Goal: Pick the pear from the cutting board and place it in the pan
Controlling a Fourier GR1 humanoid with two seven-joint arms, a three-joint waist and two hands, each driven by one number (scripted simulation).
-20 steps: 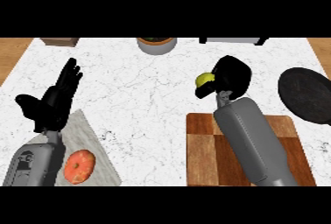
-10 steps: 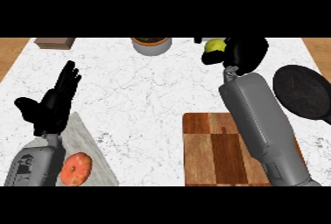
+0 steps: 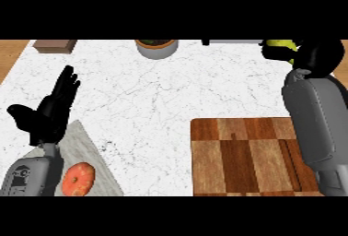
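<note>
Leftmost, the left hand (image 3: 49, 113) rests open near the view's edge, fingers straight and pointing up. Rightward, past the bare cutting board (image 3: 241, 156), the right hand (image 3: 316, 54) curls round the yellow-green pear (image 3: 280, 46), raised at the counter's far right corner.

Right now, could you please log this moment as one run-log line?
phase: carry | right hand: shut on pear, raised at far right | cutting board: bare | left hand: open, resting | pan: not visible
</note>
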